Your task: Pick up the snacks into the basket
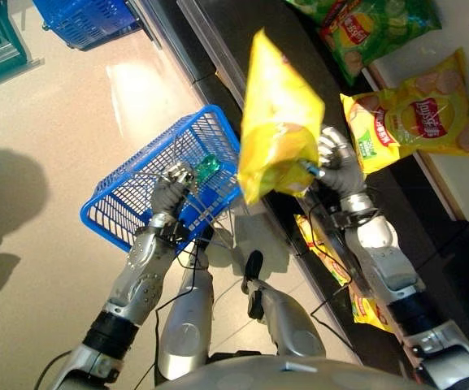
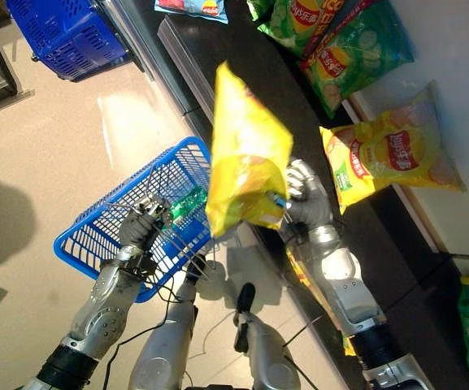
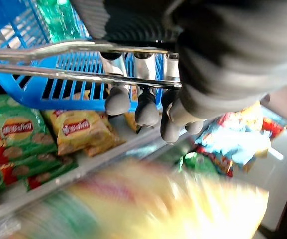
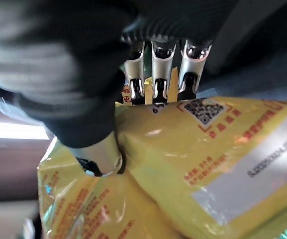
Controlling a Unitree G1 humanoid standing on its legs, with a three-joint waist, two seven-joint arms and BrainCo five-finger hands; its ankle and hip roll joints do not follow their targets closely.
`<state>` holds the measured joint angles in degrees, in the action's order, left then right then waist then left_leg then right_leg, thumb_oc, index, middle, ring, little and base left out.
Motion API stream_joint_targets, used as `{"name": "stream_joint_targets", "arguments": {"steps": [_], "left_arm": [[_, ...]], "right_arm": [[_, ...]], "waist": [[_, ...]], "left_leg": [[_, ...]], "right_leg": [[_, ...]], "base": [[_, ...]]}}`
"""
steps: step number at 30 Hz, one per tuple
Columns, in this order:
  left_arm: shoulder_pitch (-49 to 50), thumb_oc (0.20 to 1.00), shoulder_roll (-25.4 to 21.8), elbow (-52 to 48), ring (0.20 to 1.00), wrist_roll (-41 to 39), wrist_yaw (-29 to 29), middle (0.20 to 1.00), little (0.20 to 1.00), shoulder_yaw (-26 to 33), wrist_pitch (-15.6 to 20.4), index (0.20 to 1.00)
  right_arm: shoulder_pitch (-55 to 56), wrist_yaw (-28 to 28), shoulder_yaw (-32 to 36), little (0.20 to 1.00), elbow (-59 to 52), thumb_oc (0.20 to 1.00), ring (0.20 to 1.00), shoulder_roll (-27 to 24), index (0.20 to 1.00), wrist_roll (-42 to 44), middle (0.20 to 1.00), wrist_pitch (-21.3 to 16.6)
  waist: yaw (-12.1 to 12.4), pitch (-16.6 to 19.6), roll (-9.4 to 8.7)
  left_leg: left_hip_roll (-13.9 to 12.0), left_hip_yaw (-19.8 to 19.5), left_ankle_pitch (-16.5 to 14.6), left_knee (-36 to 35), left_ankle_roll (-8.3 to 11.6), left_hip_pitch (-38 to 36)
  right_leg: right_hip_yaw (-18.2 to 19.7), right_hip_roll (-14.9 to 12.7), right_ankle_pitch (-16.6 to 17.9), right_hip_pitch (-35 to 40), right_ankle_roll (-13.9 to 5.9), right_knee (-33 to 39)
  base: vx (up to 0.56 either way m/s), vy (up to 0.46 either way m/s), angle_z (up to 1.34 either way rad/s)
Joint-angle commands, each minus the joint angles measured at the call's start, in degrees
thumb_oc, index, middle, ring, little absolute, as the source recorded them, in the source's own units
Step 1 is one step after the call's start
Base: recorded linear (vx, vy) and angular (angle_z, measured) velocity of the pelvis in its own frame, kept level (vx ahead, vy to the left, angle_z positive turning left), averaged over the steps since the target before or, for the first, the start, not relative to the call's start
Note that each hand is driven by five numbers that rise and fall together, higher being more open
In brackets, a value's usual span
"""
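- Transfer step is what's happening here: the right hand (image 1: 337,166) has a big yellow snack bag (image 1: 276,122) up in the air, held between the shelf side and the blue basket (image 1: 128,191).
- Right wrist view backs that up, the fingers (image 4: 155,69) are curled over the top of the bag and the thumb presses in from the other side, so it's a proper pinch on the bag's lower end. The bag stands tall above the hand and looks a bit floppy.
- Left hand (image 1: 171,185) is clenched round the basket's wire handles (image 3: 78,62). You can see the fingers hooked over the two metal bars in the left wrist view. The basket hangs tilted, open side facing up toward the camera.
- Something small and green (image 1: 207,168) already sits inside the basket near the handle. Can't tell what it is exactly.
- More snacks are waiting: another yellow chip bag (image 1: 417,114) and green chip bags (image 1: 364,28) on the dark shelf (image 1: 242,32) to the right, well apart from the basket.
- A second blue basket (image 1: 88,18) sits on the floor far off, not involved.
- Next move, I'd guess: swing the bag over to the left until it's above the basket opening, then let go. The tilt and the handles crossing the opening could snag the bag, so levelling the basket would probably help.
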<state>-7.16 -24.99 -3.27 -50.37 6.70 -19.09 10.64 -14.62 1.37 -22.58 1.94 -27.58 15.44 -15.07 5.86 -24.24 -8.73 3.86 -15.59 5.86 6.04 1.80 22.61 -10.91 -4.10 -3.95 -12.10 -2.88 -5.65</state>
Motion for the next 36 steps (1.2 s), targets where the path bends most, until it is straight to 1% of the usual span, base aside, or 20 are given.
{"name": "stream_joint_targets", "arguments": {"steps": [1,2,4,5,8,12,14,19,20,24,25,26,27,28,29,30,32,33,34,36], "left_arm": [[-8.3,0.2,1.29,-13.78,0.2,2.71,-5.66,0.2,0.2,-1.3,6.99,0.2],[-9.26,0.2,1.83,-14.06,0.2,2.35,-5.61,0.2,0.2,-2.53,6.79,0.2],[-10.36,0.2,2.31,-14.88,0.2,2.15,-5.68,0.2,0.2,-4.1,6.56,0.2],[-10.38,0.2,2.28,-14.88,0.2,2.16,-5.67,0.2,0.2,-4.03,6.55,0.2],[-12.08,0.2,2.75,-16.13,0.2,1.29,-6.78,0.2,0.2,-7.13,5.62,0.2],[-14.95,0.2,3.1,-16.76,0.2,1.2,-7.07,0.2,0.2,-9.72,4.97,0.2],[-15.79,0.2,3.58,-16.81,0.2,1.15,-7.16,0.2,0.2,-10.43,4.83,0.2],[-16.3,0.2,4.29,-17.16,0.2,0.44,-7.44,0.2,0.2,-12.13,4.21,0.2],[-16.57,0.2,4.92,-17.15,0.2,-0.29,-7.61,0.2,0.2,-13.21,3.87,0.2],[-17.3,0.2,5.61,-17.45,0.2,-2.28,-7.83,0.2,0.2,-15.73,2.98,0.2],[-17.35,0.2,5.58,-17.45,0.2,-2.29,-7.83,0.2,0.2,-15.74,2.98,0.2],[-17.63,0.2,5.71,-17.5,0.2,-2.95,-7.97,0.2,0.2,-16.53,2.65,0.2],[-18.35,0.2,5.72,-17.93,0.2,-4.32,-8.19,0.2,0.2,-18.41,1.97,0.2],[-18.41,0.2,5.71,-17.92,0.2,-4.33,-8.19,0.2,0.2,-18.42,1.97,0.2],[-18.82,0.2,5.37,-18.67,0.2,-5.18,-8.21,0.2,0.2,-19.83,1.42,0.2],[-18.79,0.2,5.36,-18.68,0.2,-5.18,-8.22,0.2,0.2,-19.82,1.42,0.2],[-19.68,0.2,4.84,-19.31,0.2,-6.19,-8.08,0.2,0.2,-21.64,0.63,0.2],[-19.68,0.2,4.84,-19.31,0.2,-6.19,-8.08,0.2,0.2,-21.64,0.63,0.2],[-19.79,0.2,4.58,-19.28,0.2,-6.66,-7.95,0.2,0.2,-22.56,0.16,0.2],[-19.73,0.2,4.33,-19.01,0.2,-7.29,-7.92,0.2,0.2,-23.42,-0.39,0.2]], "right_arm": [[-6.59,-1.43,-7.98,0.2,5.79,0.2,0.2,2.17,0.2,-9.0,0.2,0.75],[-9.16,-1.0,-10.82,0.2,8.35,0.2,0.2,2.78,0.2,-13.31,0.2,1.32],[-12.98,-0.9,-14.93,0.2,12.78,0.2,0.2,4.06,0.2,-18.74,0.2,2.06],[-13.13,-0.81,-15.03,0.2,13.0,0.2,0.2,4.19,0.2,-18.82,0.2,1.96],[-18.39,-2.88,-21.45,0.2,19.4,0.2,0.2,5.87,0.2,-25.61,0.2,2.72],[-20.5,-3.14,-25.27,0.2,27.41,0.2,0.2,8.35,0.2,-30.69,0.2,3.53],[-20.61,-3.03,-25.77,0.2,30.33,0.2,0.2,9.69,0.2,-31.89,0.2,3.96],[-21.81,-1.55,-25.04,0.2,36.93,0.2,0.2,12.78,0.2,-33.11,0.2,5.28],[-23.08,-0.19,-24.26,0.2,41.16,0.2,0.2,14.35,0.2,-33.23,0.2,6.0],[-26.84,2.34,-22.32,0.2,49.19,0.2,0.2,17.3,0.2,-32.22,0.2,7.32],[-26.93,2.37,-22.28,0.2,49.32,0.2,0.2,17.37,0.2,-32.22,0.2,7.26],[-28.52,3.31,-21.27,0.2,51.85,0.2,0.2,17.9,0.2,-31.58,0.2,7.68],[-32.49,5.15,-19.54,0.2,56.93,0.2,0.2,19.0,0.2,-30.72,0.2,8.53],[-32.55,5.15,-19.51,0.2,56.97,0.2,0.2,19.0,0.2,-30.72,0.2,8.51],[-35.94,7.41,-16.72,0.2,60.05,0.2,0.2,19.55,0.2,-28.03,0.2,9.16],[-35.91,7.42,-16.73,0.2,60.05,0.2,0.2,19.57,0.2,-28.03,0.2,9.16],[-40.79,10.0,-13.23,0.2,61.53,0.2,0.2,20.03,0.2,-23.62,0.2,9.3],[-40.8,10.0,-13.23,0.2,61.53,0.2,0.2,20.03,0.2,-23.62,0.2,9.3],[-43.99,11.58,-10.51,0.2,61.32,0.2,0.2,19.85,0.2,-19.11,0.2,8.99],[-46.39,12.98,-8.87,0.2,61.34,0.2,0.2,19.98,0.2,-15.9,0.2,8.78]], "waist": [[1.53,3.4,-0.86],[2.04,2.99,-0.66],[2.62,2.78,-0.47],[2.56,2.72,-0.49],[3.67,2.3,-0.22],[4.71,1.9,0.32],[5.1,1.8,0.54],[6.08,1.48,1.47],[6.68,1.17,2.08],[7.77,0.55,3.4],[7.78,0.51,3.38],[8.1,0.31,3.84],[8.92,-0.35,4.9],[8.85,-0.25,4.87],[9.52,-0.84,5.77],[9.59,-0.97,5.79],[10.31,-1.95,6.81],[10.31,-1.95,6.81],[10.75,-2.42,7.41],[11.04,-2.73,7.92]], "left_leg": [[2.55,2.81,-7.66,1.31,-2.76,-3.9],[2.58,2.7,-7.98,1.66,-2.72,-3.97],[2.69,2.31,-7.69,1.69,-2.63,-3.57],[2.68,2.31,-7.71,1.71,-2.63,-3.59],[2.88,1.47,-7.43,1.39,-2.46,-3.4],[3.48,0.29,-7.17,1.4,-2.3,-2.9],[3.71,-0.3,-7.12,1.45,-2.26,-2.64],[4.26,-1.18,-6.92,1.55,-2.23,-2.23],[4.61,-1.47,-6.8,1.61,-2.2,-2.01],[5.27,-2.1,-6.58,1.97,-2.22,-1.27],[5.28,-2.12,-6.6,2.01,-2.22,-1.25],[5.47,-2.28,-6.49,2.15,-2.24,-0.94],[5.75,-2.55,-6.49,2.44,-2.2,-0.56],[5.8,-2.62,-6.23,2.31,-2.22,-0.4],[6.02,-2.83,-5.93,2.29,-2.2,-0.02],[5.97,-2.76,-6.19,2.43,-2.18,-0.18],[6.32,-3.18,-5.74,2.47,-2.22,0.55],[6.32,-3.18,-5.74,2.47,-2.22,0.55],[6.57,-3.33,-5.52,2.44,-2.24,1.0],[6.71,-3.43,-5.38,2.47,-2.27,1.39]], "right_leg": [[1.72,-4.22,5.4,-2.36,-5.77,-1.69],[1.58,-4.12,5.24,-2.13,-5.68,-1.72],[1.29,-4.16,5.37,-2.3,-5.67,-1.54],[1.28,-4.15,5.36,-2.27,-5.66,-1.55],[0.6,-4.12,5.43,-1.86,-5.74,-1.09],[-0.65,-4.5,5.39,-1.63,-5.87,-1.19],[-1.33,-4.69,5.37,-1.47,-5.9,-1.21],[-2.41,-4.96,5.17,-1.24,-5.89,-1.07],[-2.79,-5.08,5.1,-1.22,-5.84,-1.17],[-3.74,-5.35,4.94,-1.27,-5.67,-1.27],[-3.76,-5.35,4.94,-1.28,-5.67,-1.29],[-3.95,-5.41,4.86,-1.45,-5.61,-1.41],[-4.3,-5.42,4.63,-1.6,-5.52,-1.62],[-4.37,-5.47,4.81,-1.74,-5.55,-1.51],[-4.72,-5.55,4.76,-1.94,-5.46,-1.56],[-4.65,-5.51,4.59,-1.8,-5.42,-1.66],[-5.23,-5.66,4.46,-2.34,-5.26,-2.03],[-5.23,-5.66,4.46,-2.34,-5.26,-2.03],[-5.59,-5.78,4.33,-2.58,-5.19,-2.28],[-6.0,-5.98,4.25,-2.89,-5.19,-2.46]], "base": [[0.0,0.0,0.0],[0.0,0.0,0.0],[-0.01,-0.003,0.02],[0.0,-0.014,0.09],[0.0,-0.027,0.07],[0.01,-0.023,0.21],[0.01,-0.022,0.22],[0.02,-0.003,0.2],[0.01,0.008,0.21],[0.0,0.01,0.11],[-0.01,0.008,0.2],[-0.01,0.008,0.16],[-0.01,0.012,0.15],[-0.02,0.017,0.18],[-0.01,0.01,0.18],[-0.01,0.0,0.17],[-0.01,-0.004,0.13],[-0.02,0.009,0.15],[-0.01,0.006,0.09],[0.0,0.006,0.08]]}}
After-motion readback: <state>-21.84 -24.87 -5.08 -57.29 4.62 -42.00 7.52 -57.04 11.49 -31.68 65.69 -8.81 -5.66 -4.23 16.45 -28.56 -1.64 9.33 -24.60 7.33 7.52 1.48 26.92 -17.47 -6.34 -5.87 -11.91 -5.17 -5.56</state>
